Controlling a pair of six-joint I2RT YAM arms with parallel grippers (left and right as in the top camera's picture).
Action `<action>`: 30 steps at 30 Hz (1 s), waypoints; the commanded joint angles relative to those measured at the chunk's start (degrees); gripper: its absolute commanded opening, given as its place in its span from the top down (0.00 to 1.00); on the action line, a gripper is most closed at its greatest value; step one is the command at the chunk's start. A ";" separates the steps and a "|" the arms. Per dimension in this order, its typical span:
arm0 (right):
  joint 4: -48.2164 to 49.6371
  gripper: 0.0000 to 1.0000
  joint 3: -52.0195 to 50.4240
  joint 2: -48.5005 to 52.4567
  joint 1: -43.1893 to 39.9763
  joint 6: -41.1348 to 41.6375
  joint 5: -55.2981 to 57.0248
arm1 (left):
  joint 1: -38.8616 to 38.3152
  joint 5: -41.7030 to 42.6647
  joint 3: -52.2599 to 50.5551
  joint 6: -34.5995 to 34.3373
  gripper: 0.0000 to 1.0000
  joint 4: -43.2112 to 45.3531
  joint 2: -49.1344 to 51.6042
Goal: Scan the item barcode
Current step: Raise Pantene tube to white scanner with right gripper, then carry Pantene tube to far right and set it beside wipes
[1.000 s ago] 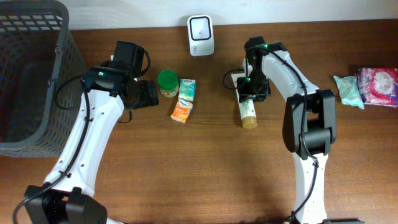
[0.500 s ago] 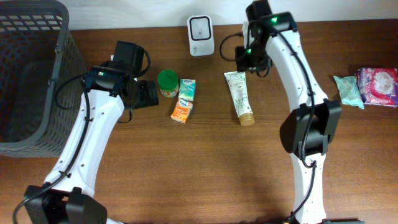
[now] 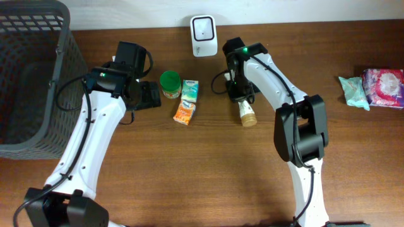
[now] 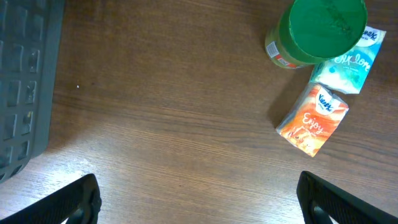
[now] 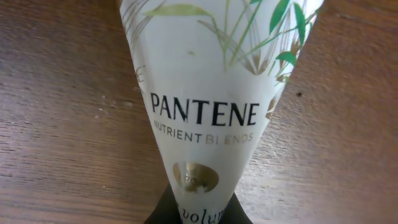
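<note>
Right gripper (image 5: 194, 210): fingertips pinching the tube between them, dark tip low in the right wrist view over the tube's lower print. Contact with the tube can be seen.
Pantene tube (image 5: 202, 93): held in the right gripper, between the scanner and the table's middle. In the overhead view its tan cap (image 3: 248, 117) points away from the scanner and the arm covers its upper body.
Tube print: "PANTENE", below it "NUTRIENT BLENDS", a gold seal, then part of a word, "volum". Green leaf drawings on white.
Barcode scanner (image 3: 204, 27): white, upright at the far table edge.
Left gripper (image 4: 199, 202): fingers spread wide, nothing between them, beside the jar.
Green-lidded jar (image 4: 317, 31): upright, label unreadable.
Teal tissue pack (image 4: 345, 59): touching the jar, script too blurred to read.
Orange tissue pack (image 4: 311, 118): just beside the teal one, script reads roughly "Enjoy".
Basket (image 3: 31, 75): dark mesh, left edge.
</note>
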 commanded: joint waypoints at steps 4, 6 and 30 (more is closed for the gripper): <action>-0.68 0.96 21.66 0.61 -0.15 1.84 -1.29 | -0.15 -0.61 0.09 -0.57 0.01 0.07 -0.20; 8.13 0.96 24.48 0.59 -0.15 5.95 -1.95 | -0.15 -0.61 0.09 -0.57 0.01 0.07 -0.20; 21.62 0.96 11.74 -10.69 -12.79 6.19 17.53 | -0.15 -0.61 0.09 -0.57 0.01 0.07 -0.20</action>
